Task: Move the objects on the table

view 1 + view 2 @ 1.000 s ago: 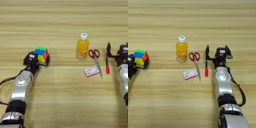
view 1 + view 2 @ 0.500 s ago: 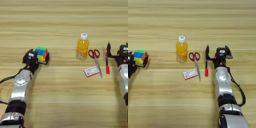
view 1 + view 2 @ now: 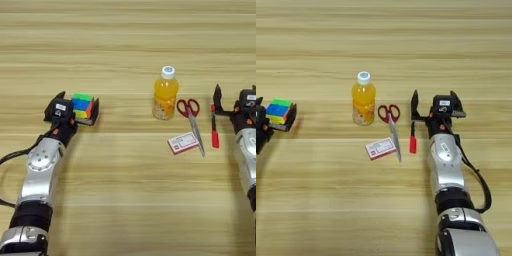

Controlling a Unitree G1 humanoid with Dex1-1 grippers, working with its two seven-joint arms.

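A multicoloured puzzle cube (image 3: 82, 105) lies at the left of the table (image 3: 125, 40). My left gripper (image 3: 78, 100) is open around it, one black finger on the cube's right side and the other to its left. An orange juice bottle (image 3: 165, 95) stands upright in the middle. Red-handled scissors (image 3: 192, 119) lie just right of it, blades toward me, with a red-and-white card packet (image 3: 183, 142) by the blades. A red pen (image 3: 413, 142) lies right of the scissors. My right gripper (image 3: 435, 99) is open, its left finger just above the pen's far end.
Both silver forearms reach in from the near edge, the left one (image 3: 40, 170) at the far left and the right one (image 3: 446, 165) right of the pen. A black cable loops beside each arm.
My left gripper has slid a little further away from me alongside the cube, which has barely moved. The right arm and the other objects have stayed put.
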